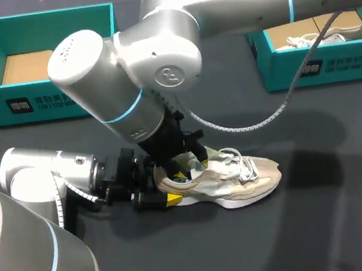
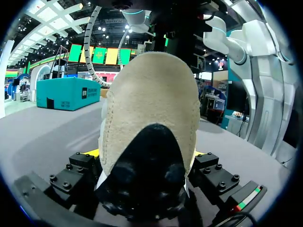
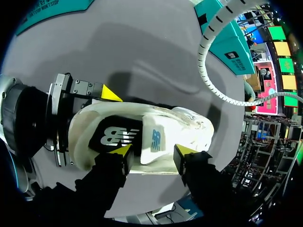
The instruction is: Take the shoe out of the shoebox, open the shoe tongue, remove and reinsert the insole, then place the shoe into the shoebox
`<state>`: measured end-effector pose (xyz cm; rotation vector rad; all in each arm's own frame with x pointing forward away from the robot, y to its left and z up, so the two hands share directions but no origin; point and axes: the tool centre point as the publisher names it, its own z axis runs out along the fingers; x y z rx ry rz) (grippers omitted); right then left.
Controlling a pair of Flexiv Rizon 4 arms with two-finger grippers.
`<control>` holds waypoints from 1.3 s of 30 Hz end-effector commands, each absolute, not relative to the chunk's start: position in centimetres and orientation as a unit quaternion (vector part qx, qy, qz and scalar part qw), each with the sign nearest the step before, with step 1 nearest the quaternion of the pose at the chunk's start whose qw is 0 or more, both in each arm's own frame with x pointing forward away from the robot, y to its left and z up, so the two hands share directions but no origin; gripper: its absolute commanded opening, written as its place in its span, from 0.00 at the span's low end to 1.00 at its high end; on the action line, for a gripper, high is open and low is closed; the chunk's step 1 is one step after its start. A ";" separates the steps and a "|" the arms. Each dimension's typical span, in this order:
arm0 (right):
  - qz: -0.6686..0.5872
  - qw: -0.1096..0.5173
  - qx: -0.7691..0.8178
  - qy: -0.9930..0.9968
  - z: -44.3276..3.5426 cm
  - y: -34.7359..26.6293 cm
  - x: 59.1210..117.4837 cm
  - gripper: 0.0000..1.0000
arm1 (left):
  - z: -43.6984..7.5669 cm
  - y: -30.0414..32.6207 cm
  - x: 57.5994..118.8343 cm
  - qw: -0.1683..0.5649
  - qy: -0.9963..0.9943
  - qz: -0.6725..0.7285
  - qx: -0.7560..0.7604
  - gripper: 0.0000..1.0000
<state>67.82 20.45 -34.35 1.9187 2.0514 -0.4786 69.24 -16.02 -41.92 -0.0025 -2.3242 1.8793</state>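
A beige and white shoe [image 1: 238, 180] lies on its sole in the middle of the dark table, toe to the right. My left gripper [image 1: 164, 191] comes in level from the left and is shut on the heel. In the left wrist view the suede heel [image 2: 151, 109] fills the space between its fingers. My right gripper [image 1: 186, 167] hangs down over the shoe's opening. In the right wrist view, this gripper [image 3: 154, 151] is open, its yellow tips apart, and the white tongue [image 3: 155, 139] lies between them. The insole shows through the shoe's opening.
A teal shoebox [image 1: 46, 102] stands open at the back left, showing only its cardboard floor. A second teal shoebox [image 1: 317, 64] at the back right holds another pale shoe [image 1: 326, 35]. My right arm's cable [image 1: 252, 126] loops down behind the shoe.
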 end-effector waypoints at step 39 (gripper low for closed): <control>-0.125 0.203 0.825 0.513 -35.0 16.5 67.9 0.49 | -42.0 -15.8 69.3 0.077 -0.776 0.626 -0.001 0.00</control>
